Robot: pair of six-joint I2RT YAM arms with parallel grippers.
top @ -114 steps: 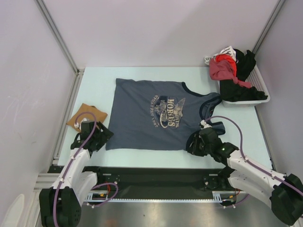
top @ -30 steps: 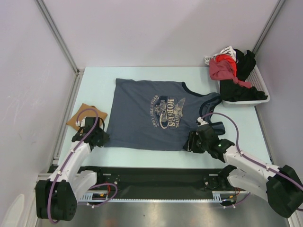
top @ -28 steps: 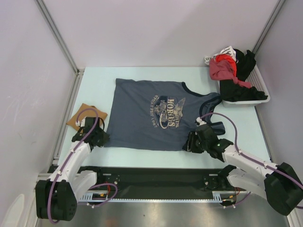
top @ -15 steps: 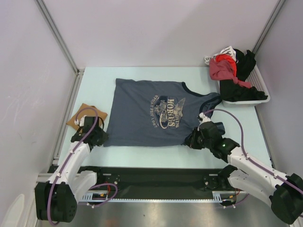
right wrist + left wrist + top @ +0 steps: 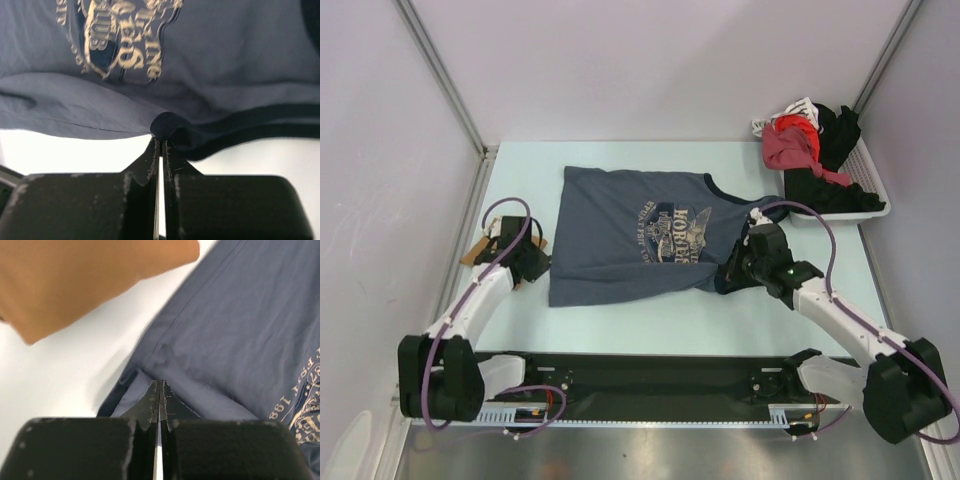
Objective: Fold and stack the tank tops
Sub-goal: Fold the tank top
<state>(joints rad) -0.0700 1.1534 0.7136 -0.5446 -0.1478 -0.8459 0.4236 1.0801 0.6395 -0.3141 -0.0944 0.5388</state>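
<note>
The slate-blue tank top with a gold print lies spread across the table, its neck to the right. My left gripper is shut on its near-left hem corner, which the pinch lifts into a small fold. My right gripper is shut on the dark armhole trim at the near-right. The near edge hangs raised between the two grips. The tan-brown tank top lies folded at the left, mostly hidden under my left arm. In the left wrist view it fills the upper left.
A white tray at the back right holds a heap of red and black clothes. Metal frame posts stand along the left side and the right back corner. The black rail of the arm bases runs along the near edge.
The right gripper has shut on the armhole trim. Both grippers have moved away from the near edge, drawing the slate-blue top's near edge up and towards the back.
</note>
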